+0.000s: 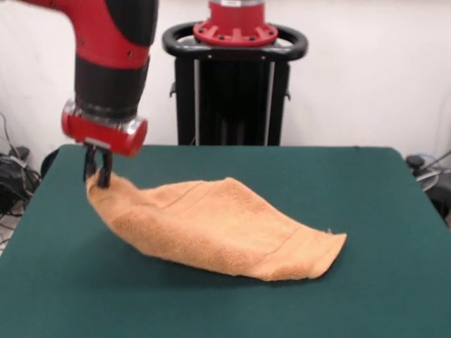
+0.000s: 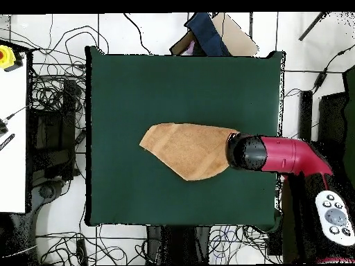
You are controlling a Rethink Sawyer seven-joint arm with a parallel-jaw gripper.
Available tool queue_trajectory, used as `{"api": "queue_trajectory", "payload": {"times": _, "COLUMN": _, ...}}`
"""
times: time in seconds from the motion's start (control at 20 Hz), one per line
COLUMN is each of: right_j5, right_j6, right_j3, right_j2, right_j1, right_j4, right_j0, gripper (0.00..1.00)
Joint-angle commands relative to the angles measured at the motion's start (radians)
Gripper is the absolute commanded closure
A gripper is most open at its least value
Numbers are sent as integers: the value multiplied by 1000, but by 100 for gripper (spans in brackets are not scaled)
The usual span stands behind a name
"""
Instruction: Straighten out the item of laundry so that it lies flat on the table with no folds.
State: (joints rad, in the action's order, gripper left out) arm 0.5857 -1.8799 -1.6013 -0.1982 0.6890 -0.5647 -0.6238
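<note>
Where the towel (image 1: 225, 229) comes nearest the front camera, its low pointed corner rests flat on the table (image 1: 366, 303), and that resting weight probably anchors the cloth while the other end is drawn. Farther back along the towel the body rises in a sloping sheet, folded over itself into a tapered shape, so it is not yet flat. At the towel's far raised corner the claw (image 1: 97, 171) is pinched closed on the fabric, holding it well above the table, likely to pull the fold open. Behind the towel stands the black pedestal (image 1: 232, 91).
</note>
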Motion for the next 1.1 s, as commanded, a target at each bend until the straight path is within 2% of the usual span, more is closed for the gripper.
{"api": "queue_trajectory", "payload": {"times": 0.05, "right_j5": -62, "right_j6": 161, "right_j3": 169, "right_j2": -138, "right_j1": -178, "right_j4": -64, "right_j0": -22, "gripper": 100}}
{"api": "queue_trajectory", "payload": {"times": 0.2, "right_j5": -9, "right_j6": 166, "right_j3": 205, "right_j2": -145, "right_j1": -202, "right_j4": -53, "right_j0": -23, "gripper": 100}}
{"api": "queue_trajectory", "payload": {"times": 0.7, "right_j5": 11, "right_j6": 233, "right_j3": 296, "right_j2": -175, "right_j1": -253, "right_j4": -61, "right_j0": -78, "gripper": 100}}
{"api": "queue_trajectory", "payload": {"times": 0.9, "right_j5": 83, "right_j6": 350, "right_j3": 361, "right_j2": -223, "right_j1": -252, "right_j4": -58, "right_j0": -130, "gripper": 100}}
{"api": "queue_trajectory", "payload": {"times": 1.1, "right_j5": 190, "right_j6": 526, "right_j3": 492, "right_j2": -308, "right_j1": -333, "right_j4": -48, "right_j0": -194, "gripper": 100}}
